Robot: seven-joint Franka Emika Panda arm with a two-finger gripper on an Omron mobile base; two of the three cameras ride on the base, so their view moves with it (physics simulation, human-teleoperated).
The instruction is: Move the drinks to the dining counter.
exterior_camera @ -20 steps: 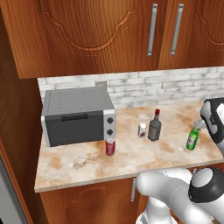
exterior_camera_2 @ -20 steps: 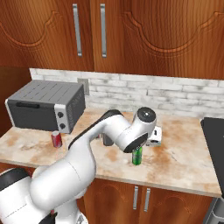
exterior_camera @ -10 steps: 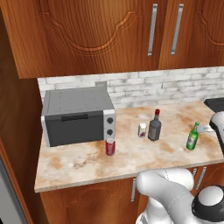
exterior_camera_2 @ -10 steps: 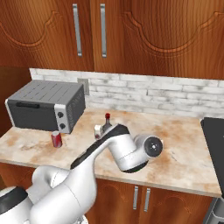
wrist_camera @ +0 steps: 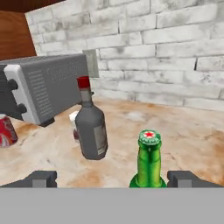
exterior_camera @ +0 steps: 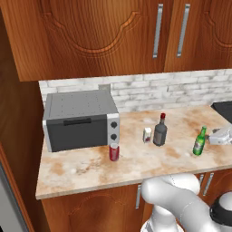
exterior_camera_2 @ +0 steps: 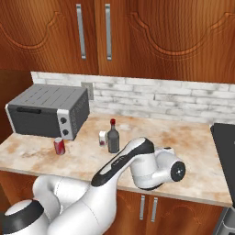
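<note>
Four drinks stand on the narrow marbled counter [exterior_camera: 90, 170] under the brick backsplash, none moved yet. Green bottle [wrist_camera: 148, 159] is the one to pick up: slim, glossy green glass, red-and-white starred cap, upright near the counter's right front. In the hand view its neck sits between the two finger tips, a bit right of centre, with the gripper [wrist_camera: 111, 179] spread wide and holding nothing. In the left base view the gripper [exterior_camera: 220, 135] is just right of the green bottle [exterior_camera: 199, 141], level with its upper half. To do this step well: shift slightly so the neck or shoulder sits centred between the jaws, push forward until the fingers bracket the glass, close low on the body instead of the thin neck, and lift straight up so it doesn't tip. Glass looks slick and the base is narrow, so a side knock would likely topple it. Left of it and a little farther back is the dark-grey bottle [exterior_camera: 160, 130], squat with a red cap; the white carton [exterior_camera: 147, 134] is just beside that on its left, tiny, red mark on the face. Red can [exterior_camera: 114, 152] with silver top is farther left, near the front, just in front of the grey toaster oven [exterior_camera: 80, 118]. Wood cabinets [exterior_camera: 136, 31] hang above.
</note>
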